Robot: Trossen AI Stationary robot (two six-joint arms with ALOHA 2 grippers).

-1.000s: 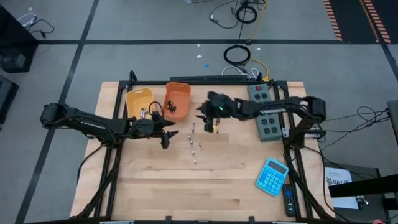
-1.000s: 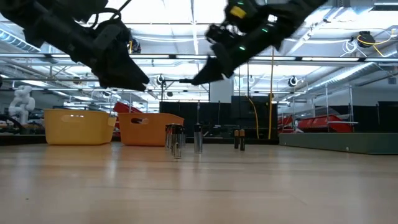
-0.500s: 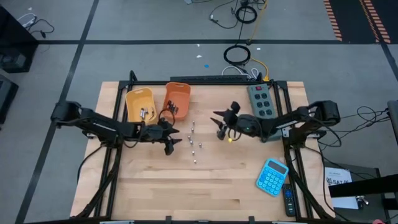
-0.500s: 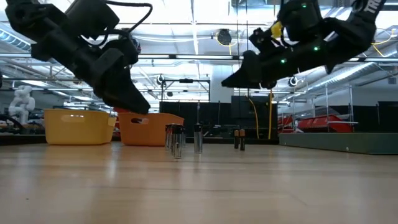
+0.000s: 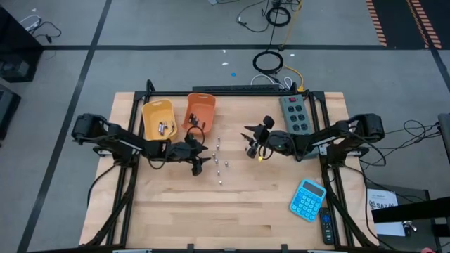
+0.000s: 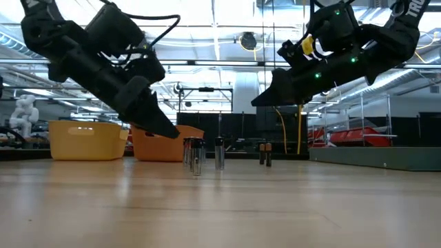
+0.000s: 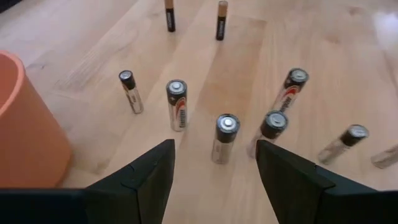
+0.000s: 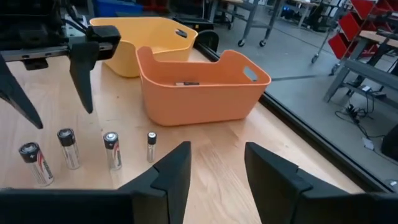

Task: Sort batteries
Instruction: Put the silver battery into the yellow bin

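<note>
— Pale wood, that table (image 5: 239,211); where do the batteries (image 5: 219,163) stand on it?

— In a loose cluster near its middle, upright, just beside the orange bin (image 5: 200,112); the left wrist view shows seven silver-and-dark ones (image 7: 226,138) close in, some leaning in that view, and two darker ones (image 7: 169,15) farther off; the low view has them (image 6: 196,156) standing at the orange bin's right end and on to the right of it.

— And the bins themselves?

— The yellow bin (image 5: 157,118) sits beside the orange one at the far left part of the table; a few small cylinders lie in the yellow bin, and dark ones in the orange; I cannot count them.

— Left arm?

— The left gripper (image 5: 200,159) hangs low at the left edge of the cluster; its fingers are spread wide with nothing between them; in its wrist view the nearest battery stands in line with the gap, clear of both fingers (image 7: 149,177).

— Right arm?

— The right gripper (image 5: 251,140) hovers above the table to the right of the cluster, well apart from it; its fingers (image 8: 168,177) are parted too, gripping nothing, and point toward the orange bin (image 8: 202,87).

— Anything else?

— A blue calculator (image 5: 307,199) near the right front corner; a grey power strip (image 5: 298,126) along the right side.
</note>
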